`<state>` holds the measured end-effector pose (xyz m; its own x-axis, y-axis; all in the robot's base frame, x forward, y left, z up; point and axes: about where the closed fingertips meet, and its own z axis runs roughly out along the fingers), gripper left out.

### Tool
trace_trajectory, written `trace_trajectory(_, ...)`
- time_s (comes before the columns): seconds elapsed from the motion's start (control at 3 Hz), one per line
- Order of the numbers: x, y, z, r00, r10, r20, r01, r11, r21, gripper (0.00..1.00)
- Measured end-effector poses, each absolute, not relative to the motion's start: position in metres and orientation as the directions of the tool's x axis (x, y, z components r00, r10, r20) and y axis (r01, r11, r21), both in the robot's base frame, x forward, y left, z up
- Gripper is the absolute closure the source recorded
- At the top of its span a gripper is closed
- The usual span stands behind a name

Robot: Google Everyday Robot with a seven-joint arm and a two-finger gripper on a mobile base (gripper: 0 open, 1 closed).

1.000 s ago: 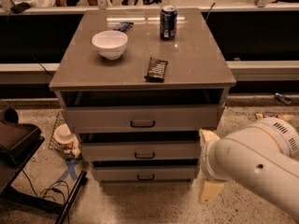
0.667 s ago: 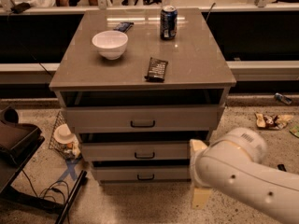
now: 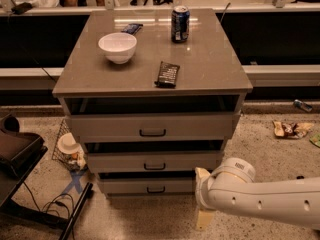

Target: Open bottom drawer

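Observation:
The bottom drawer (image 3: 145, 186) is the lowest of three grey-beige drawers, with a small black bar handle (image 3: 156, 189) at its centre. Its front stands upright with a dark gap above it, and no tray shows. My gripper (image 3: 201, 198) is at the end of the white arm (image 3: 260, 201) that comes in from the lower right. It sits low near the floor, just right of the bottom drawer's right end and well right of the handle. It holds nothing that I can see.
On the cabinet top (image 3: 210, 64) are a white bowl (image 3: 117, 47), a soda can (image 3: 180, 24), a black snack bar (image 3: 167, 74) and a blue packet (image 3: 131, 28). A wire basket with a cup (image 3: 67, 146) and a black stand (image 3: 17, 156) are left; wrappers (image 3: 291, 129) lie right.
The arm has swung left and lower, bringing the gripper closer to the bottom drawer's right end. The drawers and the things on top have not moved.

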<state>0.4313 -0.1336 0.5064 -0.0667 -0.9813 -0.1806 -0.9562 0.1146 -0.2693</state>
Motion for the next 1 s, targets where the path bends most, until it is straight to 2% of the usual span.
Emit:
trace_trajectory(0.33,0.4533,-0.1141,0.4395,-0.024,-0.974,-0.226,-0.956,0.088,-0.279,0.00)
trace_trajectory(1.0,0.4573,-0.1077,0.4323,0.021,-0.980,-0.199,-0.954,0.040,-0.298,0.00)
